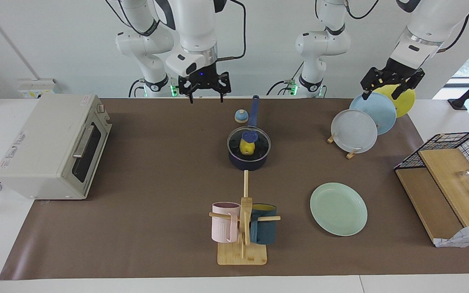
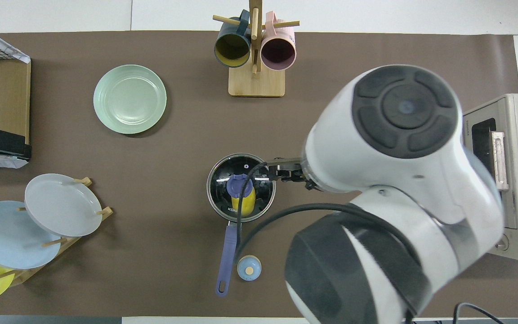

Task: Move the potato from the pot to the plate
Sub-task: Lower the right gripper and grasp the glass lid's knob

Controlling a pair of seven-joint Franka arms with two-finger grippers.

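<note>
Right gripper (image 1: pixel 204 92) raised, jaws open, empty; left gripper (image 1: pixel 386 86) likewise over plate rack (image 1: pixel 342 146).

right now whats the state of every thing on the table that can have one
pot: glass lid on
potato: inside the pot, under the lid
mint-green plate: empty, flat on the mat
toaster oven: door shut
mugs: hanging on the wooden rack
left pincer: open, over the plate rack
right pincer: open, raised
</note>
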